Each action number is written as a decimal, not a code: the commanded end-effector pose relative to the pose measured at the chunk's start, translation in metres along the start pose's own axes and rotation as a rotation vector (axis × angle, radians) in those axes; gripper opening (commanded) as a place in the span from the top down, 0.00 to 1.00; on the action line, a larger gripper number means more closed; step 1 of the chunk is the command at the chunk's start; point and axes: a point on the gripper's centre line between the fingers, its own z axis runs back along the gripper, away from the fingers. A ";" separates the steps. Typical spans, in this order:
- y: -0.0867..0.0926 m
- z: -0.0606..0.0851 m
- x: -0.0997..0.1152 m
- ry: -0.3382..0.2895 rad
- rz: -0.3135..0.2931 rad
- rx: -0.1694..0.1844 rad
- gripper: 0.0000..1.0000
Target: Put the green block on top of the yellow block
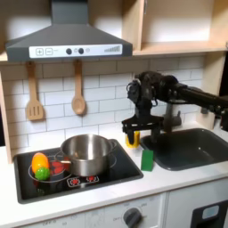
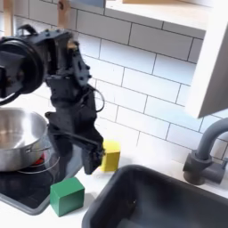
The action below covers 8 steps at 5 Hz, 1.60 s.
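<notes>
The green block (image 1: 147,159) (image 2: 67,196) rests on the white counter at the stove's corner, between the hob and the sink. The yellow block (image 1: 132,137) (image 2: 110,155) stands on the counter behind it, close to the tiled wall and partly hidden by a finger in the first exterior view. My gripper (image 1: 142,135) (image 2: 76,151) hangs open low behind the green block, fingers pointing down with nothing between them. One finger is right beside the yellow block.
A steel pot (image 1: 86,153) (image 2: 18,134) sits on the black hob (image 1: 125,167), with rounded green-and-yellow toy food (image 1: 40,165) on the first exterior view's left. A dark sink (image 1: 191,147) (image 2: 160,200) and grey faucet (image 2: 205,156) lie on the other side.
</notes>
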 end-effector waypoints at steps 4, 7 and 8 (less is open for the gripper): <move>0.006 0.014 -0.057 0.010 -0.228 -0.013 0.00; 0.017 -0.001 -0.051 0.039 -0.296 -0.038 0.00; 0.009 0.001 -0.051 0.033 -0.302 -0.049 0.00</move>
